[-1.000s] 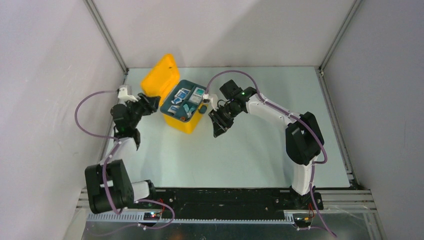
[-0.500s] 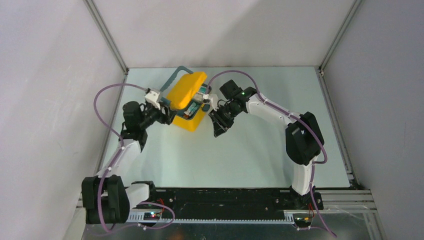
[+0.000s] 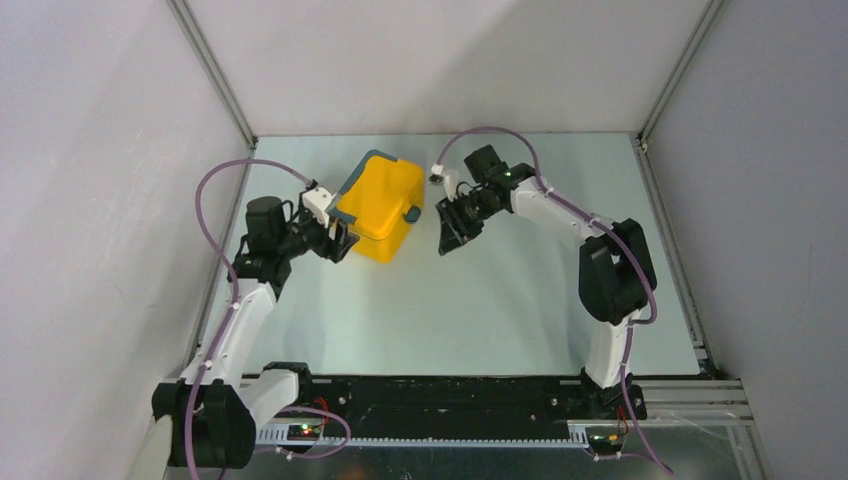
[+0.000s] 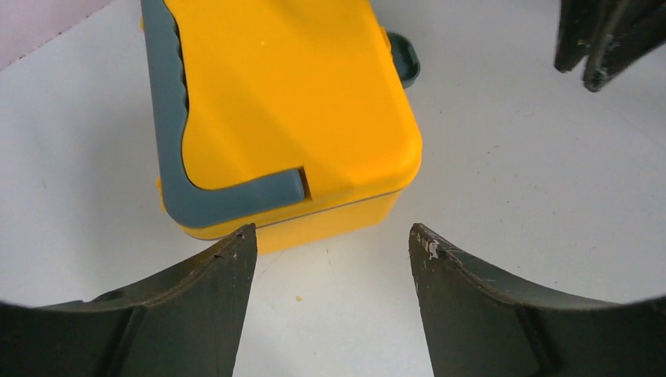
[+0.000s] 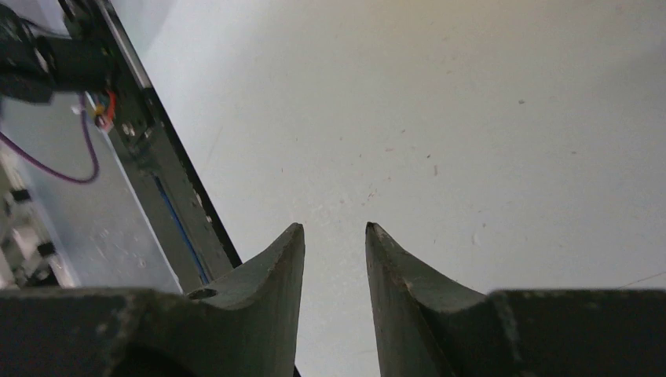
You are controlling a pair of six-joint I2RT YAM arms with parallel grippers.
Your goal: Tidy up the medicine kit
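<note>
The medicine kit (image 3: 383, 200) is a bright yellow box with its lid down, at the back left of the table. Its blue-grey handle (image 3: 352, 172) runs along the far left edge and a small dark latch (image 3: 411, 213) sits on the right side. My left gripper (image 3: 337, 245) stands open just off the kit's near left corner, holding nothing. In the left wrist view the kit (image 4: 290, 102) fills the top, with bare table between my fingertips (image 4: 333, 236). My right gripper (image 3: 450, 235) hangs a short way to the right of the latch, open by a narrow gap and empty (image 5: 334, 228).
Grey walls enclose the table on three sides, with metal frame posts (image 3: 215, 75) at the back corners. The black base rail (image 3: 440, 400) runs along the near edge. The right wrist view looks down at the table and that rail (image 5: 169, 204).
The kit's lid, upright a second ago with the tray showing, has swung down shut. My left gripper followed it round to the kit's near left corner. The right gripper drew slightly back and right.
</note>
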